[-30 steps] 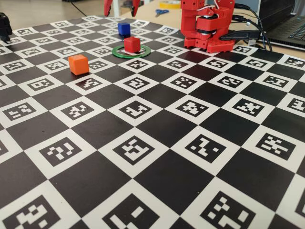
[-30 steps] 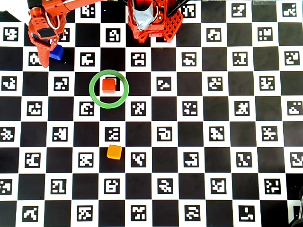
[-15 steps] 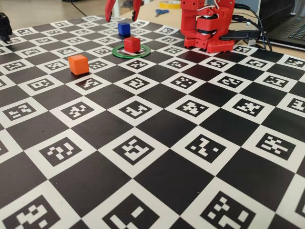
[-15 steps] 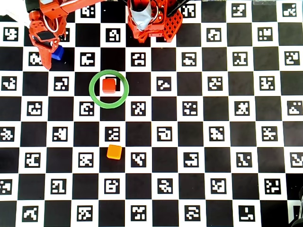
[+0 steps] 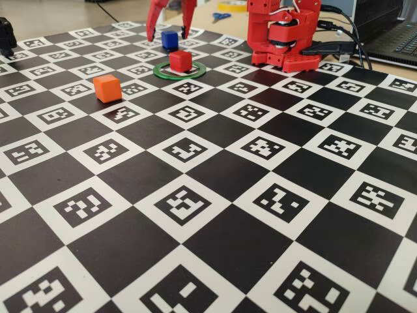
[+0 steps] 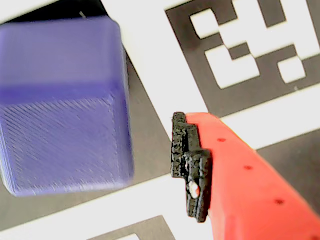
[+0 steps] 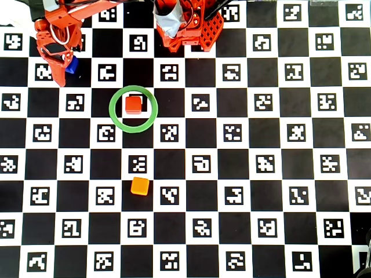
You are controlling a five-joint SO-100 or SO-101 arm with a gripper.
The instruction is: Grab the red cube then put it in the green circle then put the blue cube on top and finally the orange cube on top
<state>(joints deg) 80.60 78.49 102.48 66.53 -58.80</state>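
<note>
The red cube sits inside the green circle. The blue cube rests on the board behind the ring. My red gripper is open, with one finger on each side of the blue cube in the fixed view, and I see no contact. In the wrist view the blue cube fills the left, and one finger's black pad stands clear of it on the right. The other finger is out of frame there. The orange cube stands alone, nearer the front.
The red robot base stands at the back edge of the checkered marker board. Cables and a laptop lie at the back right. A black object sits at the far left edge.
The gripper has come down toward the blue cube, so its fingers now reach beside the cube in the fixed view. The cubes and the ring have not moved.
</note>
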